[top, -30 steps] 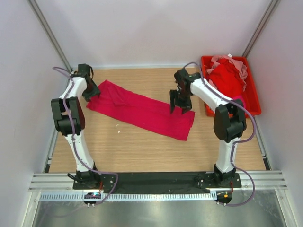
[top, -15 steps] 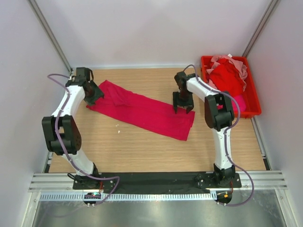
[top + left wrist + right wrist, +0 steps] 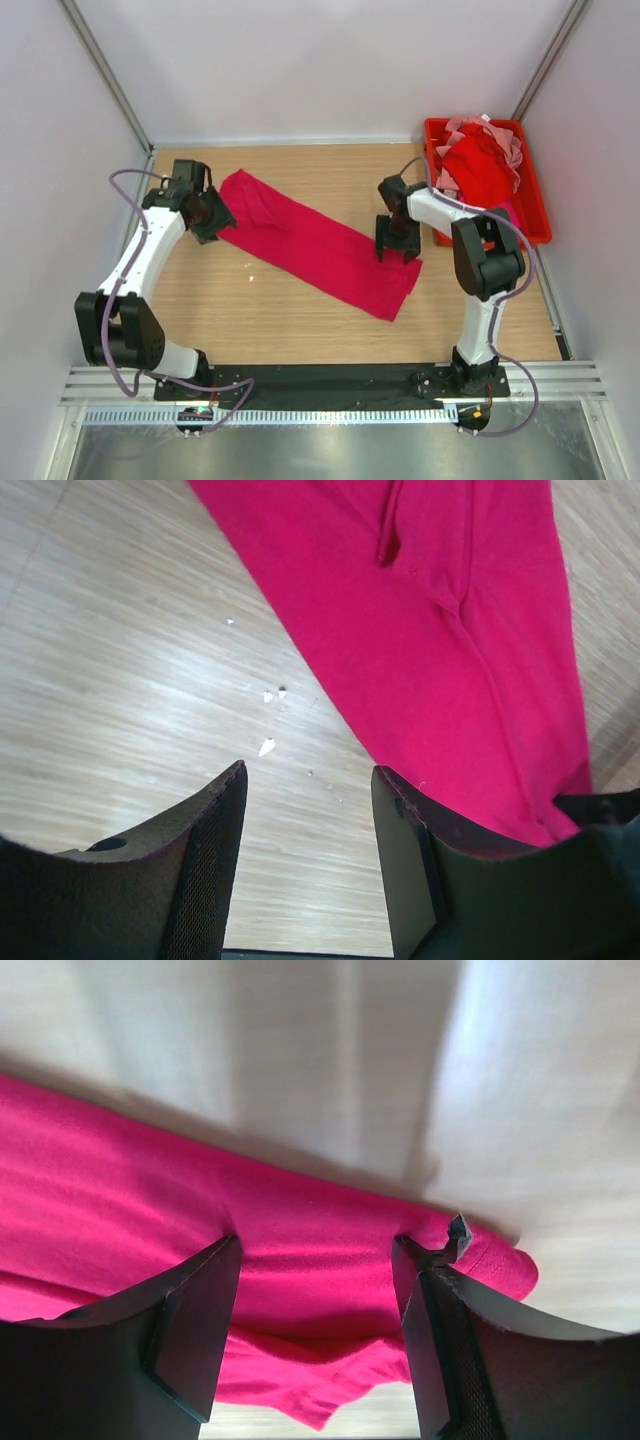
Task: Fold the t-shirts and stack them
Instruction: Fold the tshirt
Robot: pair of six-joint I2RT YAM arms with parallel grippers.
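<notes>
Shirt [image 3: 310, 245] lies diagonally, table [image 3: 300, 320] showing along both edges.

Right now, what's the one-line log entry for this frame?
t-shirt: long folded strip, flat | left fingers: open, at its far-left end | right fingers: open, above its near-right end

**Bright, even light from above; the 2 wrist views differ in exposure.**

From above, we see the table [image 3: 300, 300] evenly lit with only faint, soft shadows, and a dull sheen on the metal strip [image 3: 320, 450] at the near edge. In the right wrist view the table is washed out almost to white and crossed by broad soft shadow bands, and the right claw [image 3: 318, 1250] looms dark and slightly soft. We find the left wrist view sharper: the grain reads clearly, the left claw [image 3: 310, 775] is dark, and the crimson t-shirt [image 3: 450, 630] is saturated.
</notes>
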